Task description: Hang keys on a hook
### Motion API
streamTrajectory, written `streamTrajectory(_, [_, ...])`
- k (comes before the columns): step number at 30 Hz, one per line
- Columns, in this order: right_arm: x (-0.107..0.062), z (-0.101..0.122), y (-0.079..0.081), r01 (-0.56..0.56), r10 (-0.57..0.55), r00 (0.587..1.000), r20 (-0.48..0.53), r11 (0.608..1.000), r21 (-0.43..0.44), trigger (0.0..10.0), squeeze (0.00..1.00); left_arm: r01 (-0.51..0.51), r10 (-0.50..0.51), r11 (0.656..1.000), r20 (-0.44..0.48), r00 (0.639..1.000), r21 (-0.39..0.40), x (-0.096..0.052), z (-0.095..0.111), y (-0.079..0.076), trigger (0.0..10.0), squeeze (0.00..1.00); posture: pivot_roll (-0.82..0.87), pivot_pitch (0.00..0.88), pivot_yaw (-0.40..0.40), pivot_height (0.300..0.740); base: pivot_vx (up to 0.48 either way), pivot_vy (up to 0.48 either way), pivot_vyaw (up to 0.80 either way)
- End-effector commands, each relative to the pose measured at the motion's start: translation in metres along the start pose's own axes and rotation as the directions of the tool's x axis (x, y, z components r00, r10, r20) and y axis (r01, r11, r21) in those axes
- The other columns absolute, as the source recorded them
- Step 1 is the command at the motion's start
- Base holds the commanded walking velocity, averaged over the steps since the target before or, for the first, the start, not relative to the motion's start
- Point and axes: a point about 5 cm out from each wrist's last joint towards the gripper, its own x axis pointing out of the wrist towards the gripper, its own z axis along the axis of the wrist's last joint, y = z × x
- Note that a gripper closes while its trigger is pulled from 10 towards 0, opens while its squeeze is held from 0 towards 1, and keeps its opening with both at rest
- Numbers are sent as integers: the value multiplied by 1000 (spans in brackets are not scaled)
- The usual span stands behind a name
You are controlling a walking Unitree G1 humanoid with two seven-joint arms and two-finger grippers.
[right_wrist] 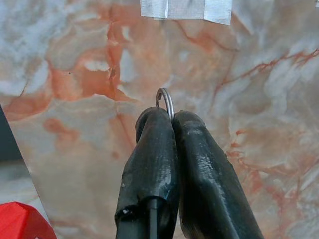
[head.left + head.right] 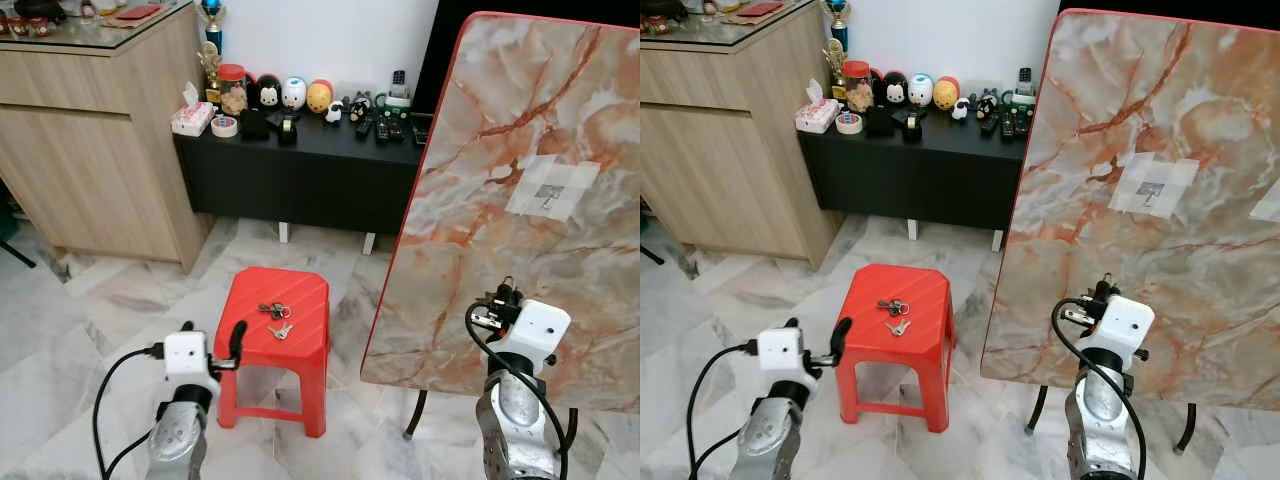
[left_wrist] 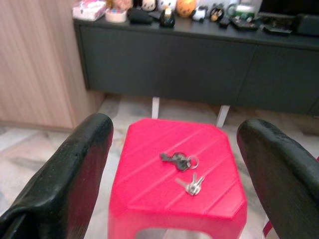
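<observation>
Two bunches of keys (image 2: pixel 277 318) lie on top of a red plastic stool (image 2: pixel 300 290). My left gripper (image 2: pixel 212 336) hovers open just left of the stool's near corner; in the left wrist view its fingers (image 3: pixel 75 164) frame the keys (image 3: pixel 182 169). My right gripper (image 2: pixel 505 292) is raised before an upright marble-patterned panel (image 2: pixel 500 150) and is shut on a metal key ring (image 1: pixel 164 99), whose loop pokes above the fingertips. Whatever hangs from the ring is hidden. Higher on the panel, a white taped patch carries a small hook (image 2: pixel 548 192).
The panel has a red rim and stands on dark legs (image 2: pixel 412 415) right of the stool. A black low cabinet (image 2: pixel 300 170) with figurines and remotes runs along the back wall. At the left rises a wooden cupboard (image 2: pixel 90 150). The floor is marble tile.
</observation>
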Motion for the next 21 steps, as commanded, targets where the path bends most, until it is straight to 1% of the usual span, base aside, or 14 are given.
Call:
streamTrajectory(1, [7, 11, -5, 25, -26, 999, 35, 1000, 18, 10000, 0, 14, -14, 1000, -8, 1000, -3, 0, 0, -4, 10000, 0, -54, 0, -100, 740, 0, -420, 0])
streamTrajectory(5, [6, 11, -7, 27, -28, 999, 31, 999, 17, 10000, 0, 19, -19, 1000, -9, 1000, -2, 0, -1, -4, 10000, 0, -53, 0, -103, 740, 0, -423, 0])
streamTrajectory(8, [6, 11, -5, 15, -15, 999, 28, 1000, 19, 10000, 0, 16, -16, 1000, -11, 1000, -3, 0, 0, -4, 10000, 0, -53, 0, -105, 740, 0, -403, 0])
streamTrajectory(16, [10, 15, 3, -4, 3, 999, 34, 1000, 14, 10000, 0, 14, -14, 1000, -4, 1000, -19, 3, 3, -7, 10000, 0, -50, 0, -108, 740, 0, 0, 0])
streamTrajectory(21, [12, 18, 5, -22, 22, 999, 42, 1000, 8, 10000, 0, 7, -7, 1000, 1, 1000, -27, 4, 6, -6, 10000, 0, -50, 0, -111, 740, 0, 0, 0])
